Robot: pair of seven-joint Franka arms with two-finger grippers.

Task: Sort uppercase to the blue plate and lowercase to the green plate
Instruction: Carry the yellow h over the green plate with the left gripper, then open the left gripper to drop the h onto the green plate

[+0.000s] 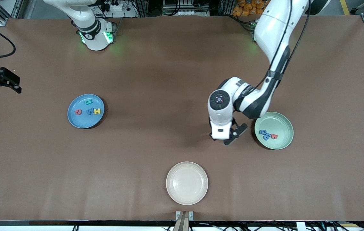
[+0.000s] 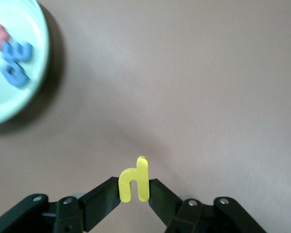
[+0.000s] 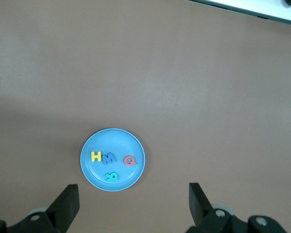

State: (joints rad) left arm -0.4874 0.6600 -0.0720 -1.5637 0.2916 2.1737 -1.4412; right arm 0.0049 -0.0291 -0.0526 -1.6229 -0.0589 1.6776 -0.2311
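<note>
Front view: left gripper [image 1: 230, 136], right of frame centre, hangs over bare table just beside the green plate [image 1: 281, 142], whose rim lies immediately to its right in the frame. Plate holds three lowercase letters [image 1: 268, 134], two blue and one red. Blue plate [image 1: 74, 119], centre left, holds four uppercase letters [image 1: 89, 109]: red, blue, yellow, teal. Cream plate [image 1: 187, 199], lower centre, empty. Right gripper [image 1: 7, 84] waits at the left edge, over the table's margin.

Left wrist view: fingers [image 2: 104, 199] closed on a yellow h [image 2: 134, 180] at lower centre, pinched by its sides, stem pointing up in the frame. Green plate sits at upper left, well off the fingers' line; judged, the coming move is a short carry that way before release.

Right wrist view: fingers [image 3: 68, 205] spread wide at the bottom edge, holding nothing. Blue plate sits between them and slightly above, lower centre-left.
</note>
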